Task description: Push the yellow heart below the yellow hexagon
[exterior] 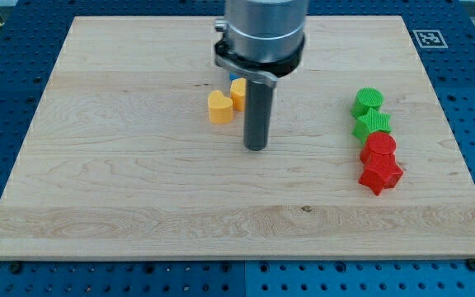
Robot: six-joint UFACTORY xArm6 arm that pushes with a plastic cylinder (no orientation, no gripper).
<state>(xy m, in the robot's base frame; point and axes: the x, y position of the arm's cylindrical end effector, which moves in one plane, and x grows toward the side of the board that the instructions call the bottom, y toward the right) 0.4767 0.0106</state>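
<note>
Approach step judged in hand; my tip (pixel 256 148) is parked at 4 o'clock of yellow heart (pixel 218 108), apart; yellow hexagon (pixel 238 93) touches it at 1 o'clock; rod tool, no jaws; heart still needs nudging toward 6 o'clock of hexagon.

A pale wooden board (pixel 138 190) is showing smooth, fine grain with a matt finish; the yellow heart (pixel 219 107), green blocks (pixel 369 114) and red blocks (pixel 380 163) are looking like matt plastic; the rod's tip (pixel 256 147) is appearing dark and dull; a blue perforated surface (pixel 7 99) is surrounding the board
</note>
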